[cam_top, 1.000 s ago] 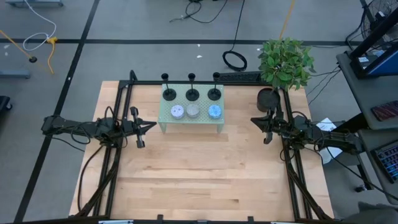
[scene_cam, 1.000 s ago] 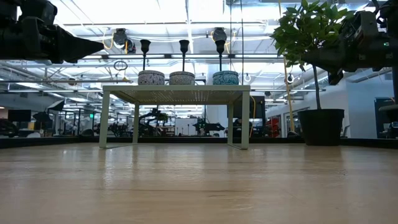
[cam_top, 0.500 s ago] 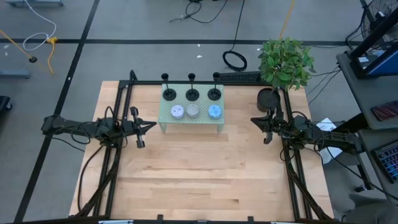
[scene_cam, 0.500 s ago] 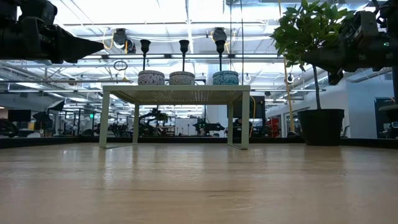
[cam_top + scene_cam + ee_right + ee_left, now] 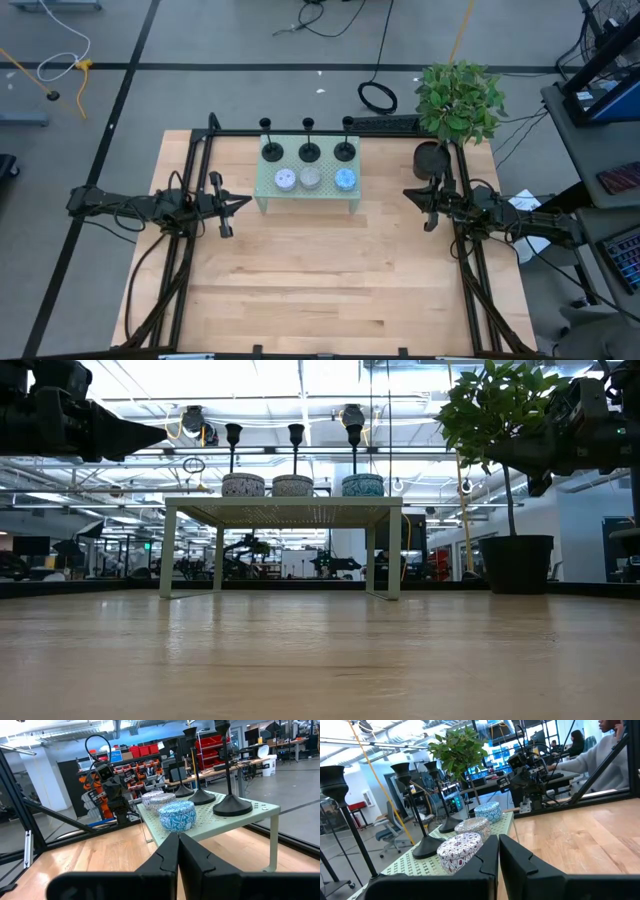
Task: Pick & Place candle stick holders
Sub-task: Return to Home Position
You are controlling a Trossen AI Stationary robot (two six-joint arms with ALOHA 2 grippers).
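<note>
Looked finished, nothing left to place.
Three candle stick holders (image 5: 310,151) stood along the back edge of the green stand (image 5: 305,198); left claw (image 5: 246,201) and right claw (image 5: 407,194) hung either side of it, both pressed together.

A stand (image 5: 305,202) sits at the worktop's (image 5: 320,280) far edge. Three candle stick holders (image 5: 309,151) line its back and three candles (image 5: 311,179) its front. A plant pot (image 5: 430,158) stands to its right.
</note>
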